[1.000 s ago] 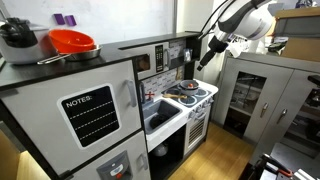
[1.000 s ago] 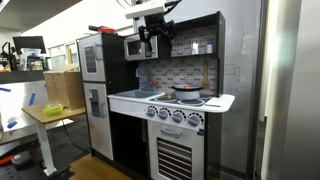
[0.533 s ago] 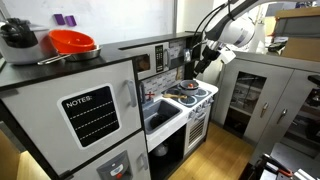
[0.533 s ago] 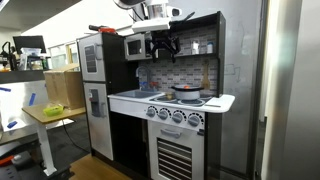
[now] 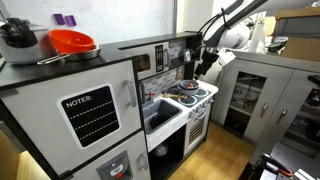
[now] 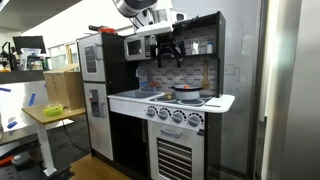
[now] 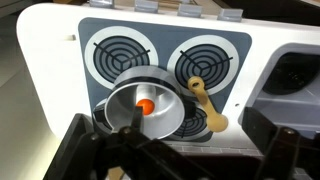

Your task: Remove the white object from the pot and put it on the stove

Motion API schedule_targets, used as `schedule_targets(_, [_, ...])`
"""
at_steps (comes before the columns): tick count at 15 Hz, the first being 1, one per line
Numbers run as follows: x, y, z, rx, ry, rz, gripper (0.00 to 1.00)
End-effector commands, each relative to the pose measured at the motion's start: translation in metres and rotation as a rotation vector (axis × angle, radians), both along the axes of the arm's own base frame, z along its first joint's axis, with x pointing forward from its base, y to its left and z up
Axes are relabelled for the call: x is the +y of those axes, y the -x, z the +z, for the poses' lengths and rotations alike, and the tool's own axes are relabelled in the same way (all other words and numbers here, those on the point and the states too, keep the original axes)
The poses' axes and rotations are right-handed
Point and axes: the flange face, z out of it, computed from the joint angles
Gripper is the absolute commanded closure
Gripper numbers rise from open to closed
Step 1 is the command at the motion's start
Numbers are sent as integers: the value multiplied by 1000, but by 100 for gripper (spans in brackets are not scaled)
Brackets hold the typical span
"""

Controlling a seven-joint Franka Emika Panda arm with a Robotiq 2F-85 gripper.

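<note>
Silver and shiny, the small round metal pot (image 7: 145, 112) sits on the white toy-kitchen stove (image 7: 52, 70), over the lower left of its four dark round burners as the wrist view shows them, with the two upper burners mostly bare. Inside the pot a small orange-red spot (image 7: 146, 104) shows at the bottom; a white object can be made out right next to it. A tan wooden utensil (image 7: 205, 102) lies just beside the pot on its right, across the lower right burner, and whether it touches the rim cannot be told. The black gripper (image 7: 185, 158) hangs above the stove with its two dark fingers (image 7: 82, 150) spread wide at the bottom corners of the wrist view, and nothing is held between them. In both exterior views the gripper (image 5: 205, 62) (image 6: 166, 50) is well above the cooktop, apart from the pot (image 6: 186, 93) and pointing down toward it. A row of round knobs (image 6: 175, 116) runs along the stove's front, with the oven door (image 6: 176, 156) below. On top of the toy fridge in an exterior view stand a red-orange bowl (image 5: 72, 42) and a larger light silver pot (image 5: 18, 42) with a black lid, and a black board marked NOTES (image 5: 90, 112) hangs on its door.
</note>
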Motion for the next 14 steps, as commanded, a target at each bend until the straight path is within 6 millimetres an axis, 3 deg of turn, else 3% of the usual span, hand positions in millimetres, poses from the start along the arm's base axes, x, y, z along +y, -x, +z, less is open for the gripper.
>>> schedule_targets(1, [0,0,1,0,1,-1,0])
schedule_targets(4, [-2,0,0,-1,-10,9,0])
schedule_targets(11, [-49,8,-27,-25,-42,15,0])
schedule_targets(14, [-57,3,-38,-29,-54,28,0])
